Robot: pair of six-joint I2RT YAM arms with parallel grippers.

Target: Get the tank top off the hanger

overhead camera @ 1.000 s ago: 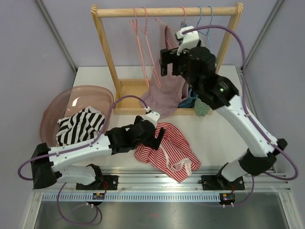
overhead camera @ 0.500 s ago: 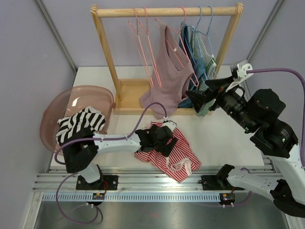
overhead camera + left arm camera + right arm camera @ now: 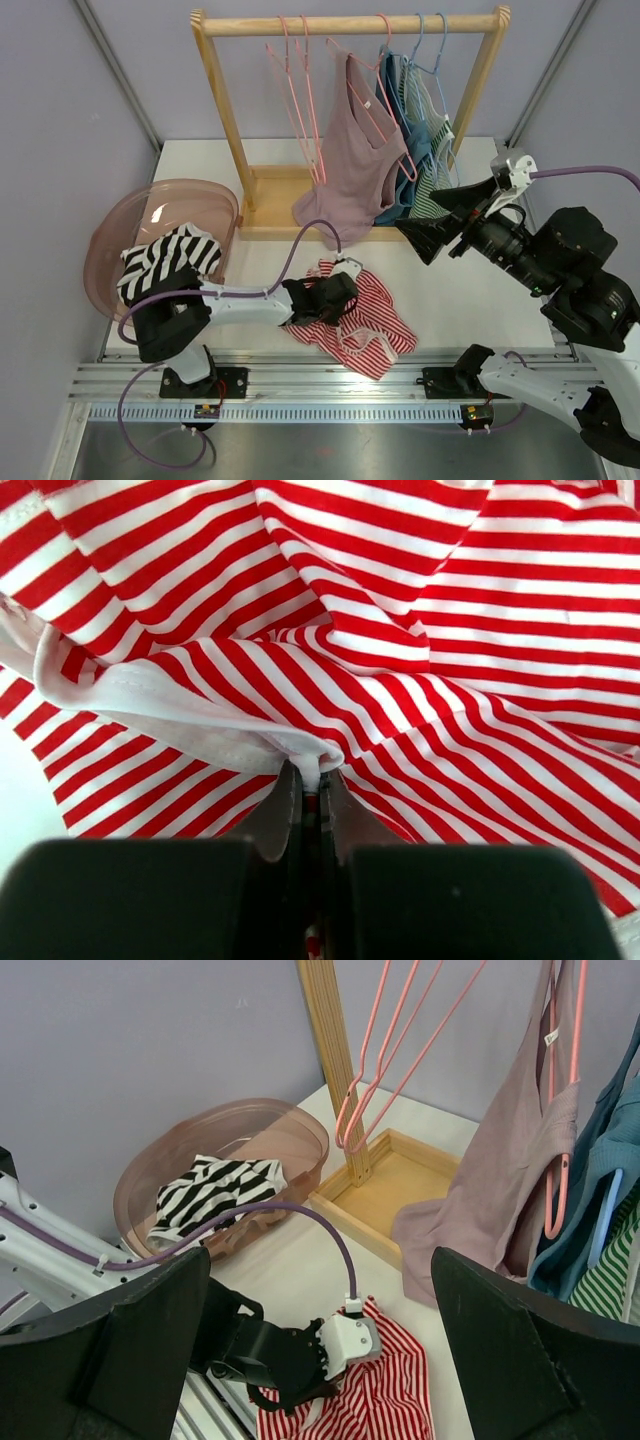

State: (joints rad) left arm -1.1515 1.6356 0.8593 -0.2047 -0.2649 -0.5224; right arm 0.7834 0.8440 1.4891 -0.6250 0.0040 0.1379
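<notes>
Red-striped top (image 3: 450, 630) clamped between left fingers (image 3: 283, 820) in wrist view, hidden from above, right fingers (image 3: 120, 1350) apart.

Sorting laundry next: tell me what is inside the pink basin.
A black-and-white striped top lies in the basin. Anything beneath the top is covered.

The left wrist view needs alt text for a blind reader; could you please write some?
The left gripper is shut on a pinched fold of a rumpled red-and-white striped cloth garment, which fills the frame. A white hem crosses its left side.
</notes>
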